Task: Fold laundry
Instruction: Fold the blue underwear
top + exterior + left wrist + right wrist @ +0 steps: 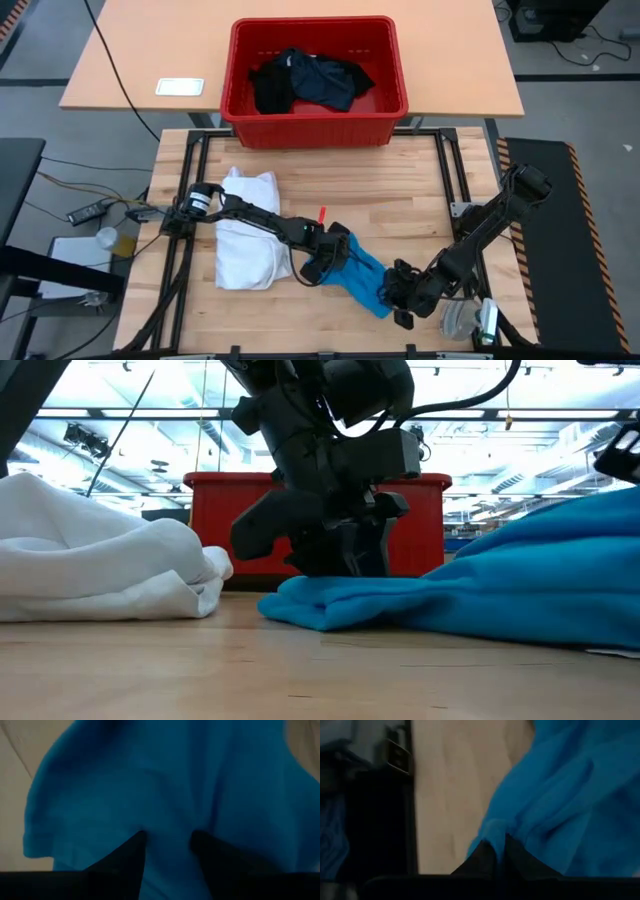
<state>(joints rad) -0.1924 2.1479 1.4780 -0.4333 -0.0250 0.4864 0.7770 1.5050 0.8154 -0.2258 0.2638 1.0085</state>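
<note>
- High view, worktop (400,190): bright blue garment (365,277) lies crumpled near the front edge, between the two arms; white shirt (248,232) lies bunched beside it, under the left arm.
- Left gripper (327,262): on the blue garment's end nearest the shirt; jaws partly spread, pressed into the cloth, a fold of it between them in the left wrist view.
- Right gripper (397,292): at the garment's opposite end; jaws clenched on the blue garment's edge.
- Red plastic crate (318,118): behind the worktop; black garments (305,80) heaped inside.
</note>
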